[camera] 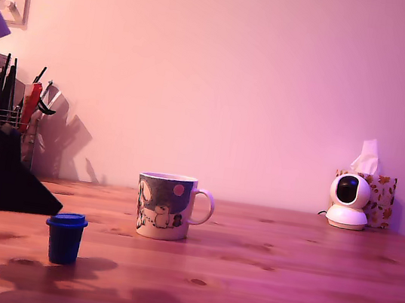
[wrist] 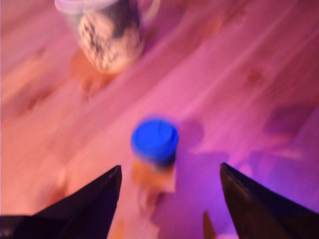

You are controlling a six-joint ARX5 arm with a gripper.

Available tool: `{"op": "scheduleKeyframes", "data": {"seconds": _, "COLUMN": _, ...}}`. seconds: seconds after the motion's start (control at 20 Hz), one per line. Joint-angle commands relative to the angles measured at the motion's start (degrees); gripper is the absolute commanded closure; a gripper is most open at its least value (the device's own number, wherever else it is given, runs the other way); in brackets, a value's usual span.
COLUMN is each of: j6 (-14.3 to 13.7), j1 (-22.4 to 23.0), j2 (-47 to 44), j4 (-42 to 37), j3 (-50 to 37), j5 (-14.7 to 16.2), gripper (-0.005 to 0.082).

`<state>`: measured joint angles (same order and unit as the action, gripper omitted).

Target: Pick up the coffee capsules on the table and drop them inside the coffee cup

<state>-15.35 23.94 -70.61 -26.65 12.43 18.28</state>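
**Blue capsule upright near the mug, claw spread above it**

One blue coffee capsule is seen standing upright on the wooden table, wide rim up, in front of the coffee cup and towards the exterior view's left of it, apart from it. The cup is placed upright with its handle turned to the exterior view's right. In the blurred wrist view, the gripper is held above the table with its two dark fingers spread wide; nothing is grasped between them. The capsule is framed between the fingertips, nearer than the cup. Far behind the cup, a small white camera and a tissue box are set against the wall.
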Motion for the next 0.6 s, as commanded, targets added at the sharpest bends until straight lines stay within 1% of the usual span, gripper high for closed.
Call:
{"op": "scheduleKeyframes", "data": {"seconds": 0.0, "j6": -0.11, "j1": -1.01, "j2": -2.05, "j4": -2.38, "j3": 0.11, "j5": 1.46, "gripper": 0.0198}}
{"op": "scheduleKeyframes", "data": {"seconds": 0.2, "j6": -0.09, "j1": -2.80, "j2": -6.45, "j4": -7.61, "j3": 0.00, "j5": 5.31, "gripper": 0.0198}}
{"op": "scheduleKeyframes", "data": {"seconds": 0.3, "j6": -0.15, "j1": -3.61, "j2": -8.81, "j4": -9.46, "j3": -0.07, "j5": 6.62, "gripper": 0.0198}}
{"op": "scheduleKeyframes", "data": {"seconds": 0.45, "j6": -1.20, "j1": -4.50, "j2": -12.15, "j4": -13.55, "j3": -0.09, "j5": 8.13, "gripper": 0.0198}}
{"op": "scheduleKeyframes", "data": {"seconds": 0.55, "j6": -1.20, "j1": -5.14, "j2": -14.34, "j4": -15.65, "j3": -0.09, "j5": 9.31, "gripper": 0.0198}}
